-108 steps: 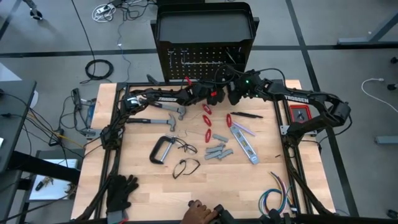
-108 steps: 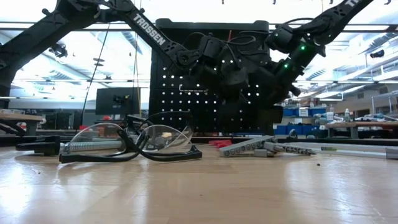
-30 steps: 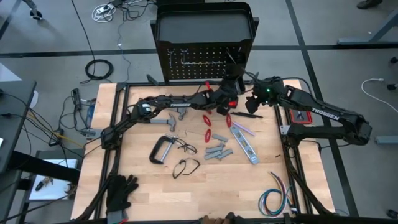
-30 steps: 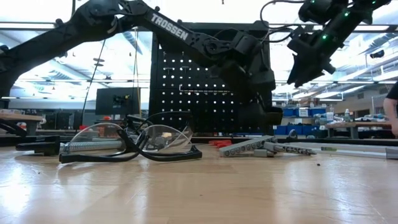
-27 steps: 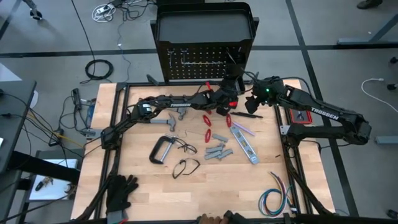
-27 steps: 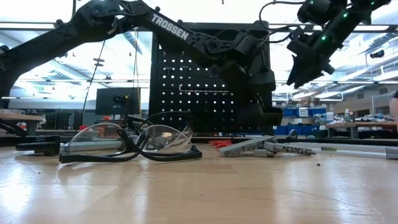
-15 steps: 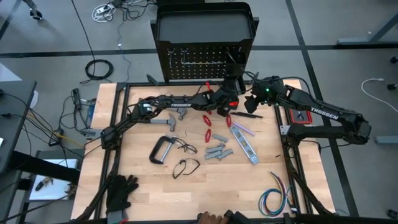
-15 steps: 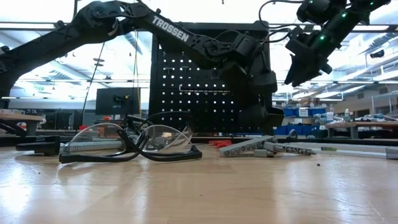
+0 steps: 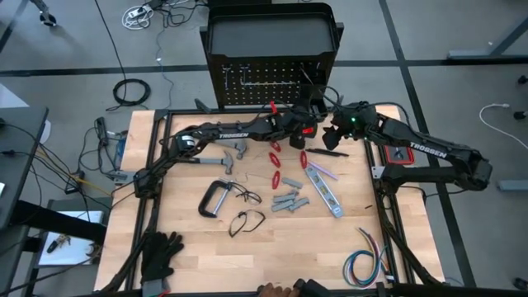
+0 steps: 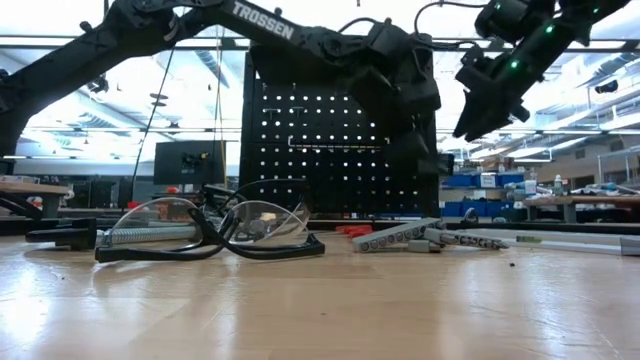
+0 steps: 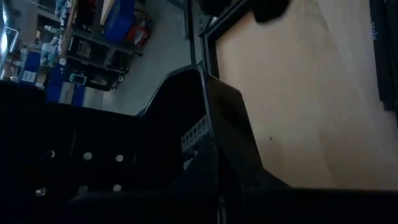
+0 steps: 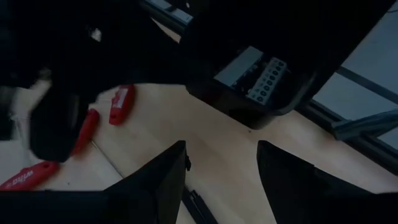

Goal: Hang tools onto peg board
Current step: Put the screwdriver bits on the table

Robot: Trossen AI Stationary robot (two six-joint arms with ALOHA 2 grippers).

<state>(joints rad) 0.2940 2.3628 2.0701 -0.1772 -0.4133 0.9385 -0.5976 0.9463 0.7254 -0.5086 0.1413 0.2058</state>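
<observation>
The left arm stretches far across, its gripper (image 9: 304, 124) closed tight with fingers pressed together. Just beside it on its right, the right gripper (image 9: 328, 134) hangs with jaws parted, the right arm bent at its elbow behind.

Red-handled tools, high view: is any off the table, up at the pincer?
None. The red-handled tools lie flat on the wooden table.

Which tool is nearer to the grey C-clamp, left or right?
Left. The left tool is up by the peg board, with the C-clamp below on its side; the right tool is farther across.
</observation>
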